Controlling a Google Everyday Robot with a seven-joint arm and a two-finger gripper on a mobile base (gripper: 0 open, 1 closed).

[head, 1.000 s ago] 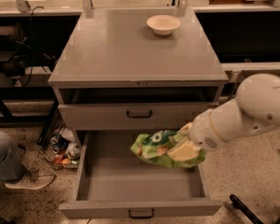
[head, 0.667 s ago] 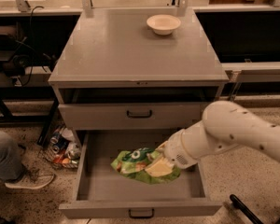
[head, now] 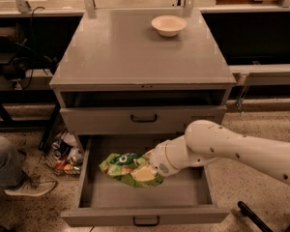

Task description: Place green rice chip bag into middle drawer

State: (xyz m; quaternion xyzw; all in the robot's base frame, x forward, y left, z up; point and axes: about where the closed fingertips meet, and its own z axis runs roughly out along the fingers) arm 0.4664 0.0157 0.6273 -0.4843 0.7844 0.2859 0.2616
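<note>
Inside the open middle drawer (head: 135, 199), the gripper (head: 148, 166) meets the right end of the green rice chip bag (head: 123, 164), and its tip is at the crinkled foil, clamped on the bag. Whether the bag touches the drawer floor is unclear. The white arm (head: 241, 150) is cut off at the right edge, and a cream bowl (head: 168, 24) stands on the cabinet top (head: 130, 52).

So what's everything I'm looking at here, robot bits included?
Cabinet: one, grey, centre.
Bowl: one, cream, cabinet top, back right.
Upper drawer front: one, grey, above the open drawer.
Middle drawer: one, grey, pulled open.
Green rice chip bag: one, green with orange-white print, in the middle drawer.
Cans: several, mixed colours, floor left.
Shoe: one, pale, lower left.
Arm: one, white, from the right.
Claw: one, at the bag.
</note>
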